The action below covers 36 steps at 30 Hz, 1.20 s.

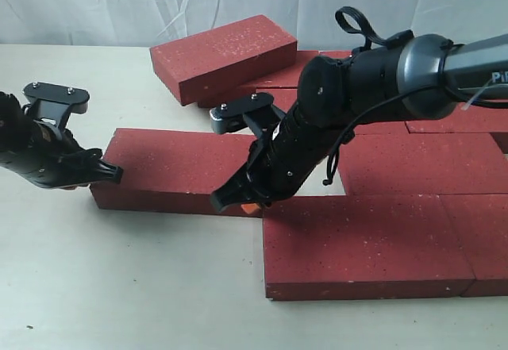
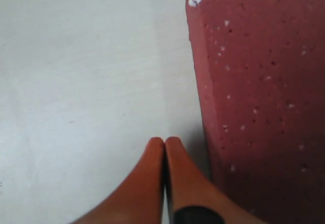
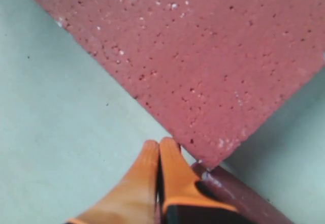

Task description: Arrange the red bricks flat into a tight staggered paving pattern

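Several dark red speckled bricks lie flat on the table. One loose brick [image 1: 178, 167] [image 2: 264, 92] [image 3: 203, 51] sits left of the laid group [image 1: 373, 243]. My left gripper [image 1: 111, 174] [image 2: 164, 141] is shut and empty, its tips at that brick's left end. At the same brick's front right corner my right gripper [image 1: 224, 201] [image 3: 159, 145] is also shut on nothing, beside the corner of a laid brick [image 3: 244, 196]. Another brick [image 1: 224, 55] lies tilted on top of others at the back.
A white cloth backdrop [image 1: 119, 5] hangs behind the table. A small gap of bare table [image 1: 332, 177] shows between the loose brick and the laid row. Bare tabletop [image 1: 119, 286] stretches along the front left.
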Tool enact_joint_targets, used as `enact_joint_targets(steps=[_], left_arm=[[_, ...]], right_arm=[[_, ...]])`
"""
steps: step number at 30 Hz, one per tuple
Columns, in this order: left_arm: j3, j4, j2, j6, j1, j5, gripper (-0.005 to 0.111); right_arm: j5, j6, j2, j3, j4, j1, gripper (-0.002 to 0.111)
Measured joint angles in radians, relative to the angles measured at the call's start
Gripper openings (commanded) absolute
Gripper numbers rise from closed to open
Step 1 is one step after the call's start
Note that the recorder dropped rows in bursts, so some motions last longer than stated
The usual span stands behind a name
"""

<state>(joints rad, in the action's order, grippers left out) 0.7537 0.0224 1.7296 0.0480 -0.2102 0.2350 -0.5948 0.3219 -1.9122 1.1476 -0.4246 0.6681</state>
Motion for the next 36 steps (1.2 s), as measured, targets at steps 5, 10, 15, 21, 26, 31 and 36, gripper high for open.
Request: enact_joint_targets(steps=[5, 10, 15, 21, 26, 31, 36], left_arm=[[0.0, -0.013, 0.002, 0.0, 0.0, -0.006, 0.0], [0.0, -0.028, 0.002, 0.0, 0.0, -0.006, 0.0], [0.0, -0.042, 0.002, 0.0, -0.009, -0.006, 0.0], [0.0, -0.049, 0.002, -0.002, -0.015, -0.006, 0.0], [0.0, -0.059, 0.002, -0.002, -0.015, 0.006, 0.0], [0.0, -0.106, 0.002, -0.004, -0.015, 0.031, 0.0], [0.0, -0.131, 0.002, -0.021, -0.038, 0.044, 0.0]], right_arm=[[0.008, 0.0, 0.0, 0.0, 0.004, 0.0, -0.001], [0.01, 0.0, 0.0, 0.0, 0.004, 0.0, -0.001], [0.005, 0.0, 0.005, 0.0, 0.004, 0.0, -0.001], [-0.046, 0.0, 0.097, 0.0, -0.003, 0.001, -0.001], [-0.111, -0.029, 0.198, 0.0, 0.028, 0.001, -0.001], [-0.185, -0.174, 0.26, 0.0, 0.184, 0.001, -0.001], [-0.192, -0.288, 0.284, 0.0, 0.285, 0.001, -0.001]])
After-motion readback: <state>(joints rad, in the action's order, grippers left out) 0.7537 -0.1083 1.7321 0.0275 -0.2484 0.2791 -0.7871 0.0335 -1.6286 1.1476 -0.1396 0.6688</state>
